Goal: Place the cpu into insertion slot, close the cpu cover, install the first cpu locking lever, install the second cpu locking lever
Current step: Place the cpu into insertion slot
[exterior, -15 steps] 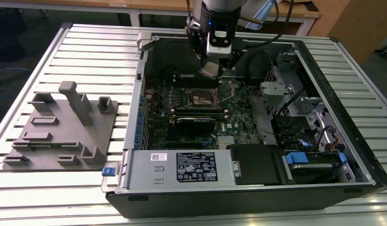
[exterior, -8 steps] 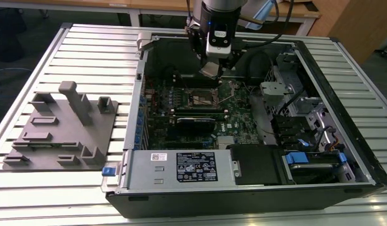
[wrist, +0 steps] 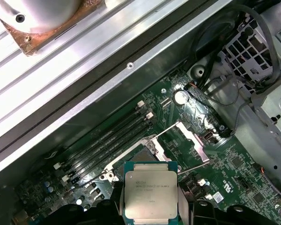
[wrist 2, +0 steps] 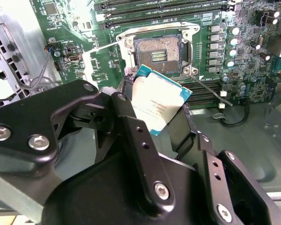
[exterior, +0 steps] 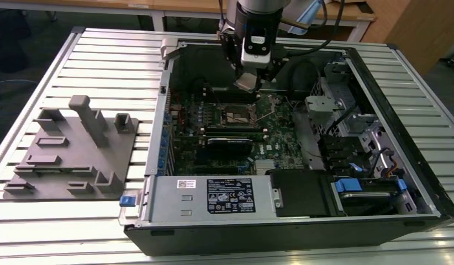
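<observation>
Slatted table point(exterior: 101, 55), open computer case point(exterior: 286, 240): claw point(wrist 2: 153, 115) clamped on the cpu point(wrist: 152, 197) (silver face showing), poised near the insertion slot point(wrist 2: 158, 52).

Bright, even light; soft shadows

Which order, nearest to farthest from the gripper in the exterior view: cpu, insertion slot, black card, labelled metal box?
From the gripper:
1. cpu, held in its jaws.
2. insertion slot, on the board beneath it.
3. black card, mid-board, toward the camera.
4. labelled metal box, at the near end of the case.
</observation>
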Controlling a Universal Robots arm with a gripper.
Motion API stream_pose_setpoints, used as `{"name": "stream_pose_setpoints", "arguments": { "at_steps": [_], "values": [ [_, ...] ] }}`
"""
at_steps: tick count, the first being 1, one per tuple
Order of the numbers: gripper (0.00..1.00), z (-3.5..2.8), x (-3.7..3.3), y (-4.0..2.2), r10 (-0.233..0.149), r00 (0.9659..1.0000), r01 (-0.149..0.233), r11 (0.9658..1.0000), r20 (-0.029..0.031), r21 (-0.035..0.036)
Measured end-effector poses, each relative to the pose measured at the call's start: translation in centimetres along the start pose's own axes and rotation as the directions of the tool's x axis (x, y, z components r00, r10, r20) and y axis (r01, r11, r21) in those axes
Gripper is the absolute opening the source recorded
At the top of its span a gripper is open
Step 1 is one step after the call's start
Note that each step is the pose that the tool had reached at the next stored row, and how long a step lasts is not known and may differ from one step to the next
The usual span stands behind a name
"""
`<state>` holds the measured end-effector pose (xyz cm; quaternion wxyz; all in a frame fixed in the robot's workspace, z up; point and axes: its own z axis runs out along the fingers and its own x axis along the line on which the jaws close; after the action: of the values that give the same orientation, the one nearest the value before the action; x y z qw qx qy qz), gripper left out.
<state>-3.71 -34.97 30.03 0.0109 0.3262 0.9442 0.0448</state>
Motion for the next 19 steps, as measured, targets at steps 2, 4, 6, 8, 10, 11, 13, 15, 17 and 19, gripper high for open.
{"name": "stream_pose_setpoints", "arguments": {
  "at_steps": [2, 4, 6, 8, 10, 11, 13, 15, 17, 19],
  "values": [
    [0.54, 0.0, 0.0, 0.0, 0.003, 1.0, -0.003, 1.0, 0.0002, -0.0001],
    [0.54, 0.01, 0.0, 0.0, 0.009, 1.0, -0.009, 1.0, 0.0008, -0.0002],
    [0.54, 0.01, 0.0, 0.0, 0.021, 0.9998, -0.021, 0.9998, 0.0019, -0.0003],
    [0.54, 0.01, 0.0, 0.0, 0.027, 0.9996, -0.027, 0.9996, 0.0024, -0.0004],
    [0.54, 0.01, 0.0, 0.0, 0.027, 0.9996, -0.027, 0.9996, 0.0025, -0.0003],
    [0.54, 0.01, 0.0, 0.0, 0.027, 0.9996, -0.027, 0.9996, 0.0025, -0.0003],
    [0.54, 0.03, 0.0, 0.0, 0.039, 0.9992, -0.039, 0.9992, 0.0036, -0.0006],
    [0.54, 0.05, 0.0, -0.01, 0.071, 0.9975, -0.071, 0.9975, 0.0065, -0.001],
    [0.54, 0.09, 0.0, -0.01, 0.106, 0.9943, -0.106, 0.9944, 0.0097, -0.0015],
    [0.54, 0.12, 0.0, -0.01, 0.143, 0.9896, -0.143, 0.9897, 0.0131, -0.0023]
  ]
}}
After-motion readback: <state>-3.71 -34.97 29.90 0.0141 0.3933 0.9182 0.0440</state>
